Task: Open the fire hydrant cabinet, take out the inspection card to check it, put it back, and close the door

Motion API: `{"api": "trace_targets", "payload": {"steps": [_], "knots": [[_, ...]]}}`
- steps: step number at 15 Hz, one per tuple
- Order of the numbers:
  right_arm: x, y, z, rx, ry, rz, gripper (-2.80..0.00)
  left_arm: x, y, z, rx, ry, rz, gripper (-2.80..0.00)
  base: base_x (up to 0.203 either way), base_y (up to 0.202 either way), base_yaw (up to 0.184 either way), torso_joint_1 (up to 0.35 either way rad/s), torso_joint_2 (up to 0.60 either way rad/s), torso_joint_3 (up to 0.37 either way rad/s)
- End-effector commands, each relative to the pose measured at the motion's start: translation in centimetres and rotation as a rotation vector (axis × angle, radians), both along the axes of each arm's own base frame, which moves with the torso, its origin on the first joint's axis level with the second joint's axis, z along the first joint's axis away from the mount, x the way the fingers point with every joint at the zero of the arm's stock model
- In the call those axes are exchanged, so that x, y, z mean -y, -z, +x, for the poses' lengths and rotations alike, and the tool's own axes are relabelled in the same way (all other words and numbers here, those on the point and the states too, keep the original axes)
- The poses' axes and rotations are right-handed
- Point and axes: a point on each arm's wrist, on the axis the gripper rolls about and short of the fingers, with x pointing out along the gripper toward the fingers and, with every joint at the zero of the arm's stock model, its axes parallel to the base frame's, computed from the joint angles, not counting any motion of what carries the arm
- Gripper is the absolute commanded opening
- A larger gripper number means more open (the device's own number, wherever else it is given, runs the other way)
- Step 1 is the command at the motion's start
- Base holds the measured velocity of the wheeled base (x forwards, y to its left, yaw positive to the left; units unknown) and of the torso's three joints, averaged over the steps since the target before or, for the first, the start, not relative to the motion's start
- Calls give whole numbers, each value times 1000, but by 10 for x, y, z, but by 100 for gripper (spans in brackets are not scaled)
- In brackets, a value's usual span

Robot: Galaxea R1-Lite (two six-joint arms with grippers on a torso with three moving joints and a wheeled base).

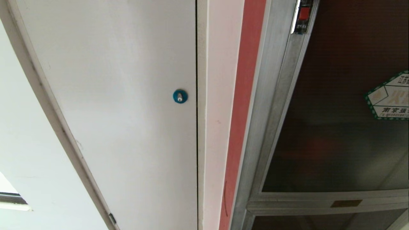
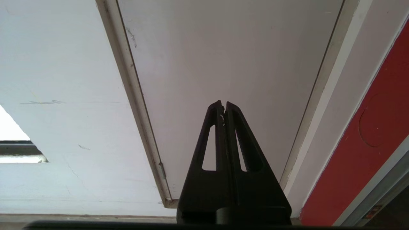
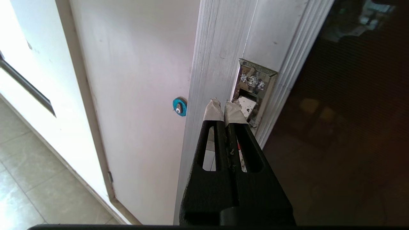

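The fire hydrant cabinet (image 1: 274, 105) fills the right of the head view, silver-framed beside a red strip. Its door (image 1: 332, 134) is a dark tinted glass panel bearing a green-bordered white sticker (image 1: 389, 97) and a small red latch (image 1: 304, 13) at the top edge of the picture. In the right wrist view my right gripper (image 3: 224, 105) is shut, its taped fingertips (image 3: 213, 110) right at the metal latch recess (image 3: 252, 92) in the door (image 3: 345, 127) frame; nothing is held. My left gripper (image 2: 223, 105) is shut and empty, pointing at the white door. The inspection card is out of view.
A plain white door (image 1: 127, 111) with a small blue round lock (image 1: 180, 96) stands left of the cabinet. The same lock (image 3: 180, 106) shows in the right wrist view, above a tiled floor (image 3: 28, 179). A red wall strip (image 2: 367, 153) shows beside the left gripper.
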Motion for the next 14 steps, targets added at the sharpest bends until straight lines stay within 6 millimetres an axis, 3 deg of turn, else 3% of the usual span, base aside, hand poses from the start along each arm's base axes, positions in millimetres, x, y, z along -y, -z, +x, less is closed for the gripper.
{"api": "trace_targets", "payload": {"steps": [1, 14], "knots": [[-4, 3, 7, -14, -1, -9, -280, 0, 2, 1, -7, -1, 0, -280, 0, 0, 0, 0, 0, 0], [-4, 8, 13, -33, 18, -14, -280, 0, 2, 1, -7, -1, 0, -280, 0, 0, 0, 0, 0, 0]]}}
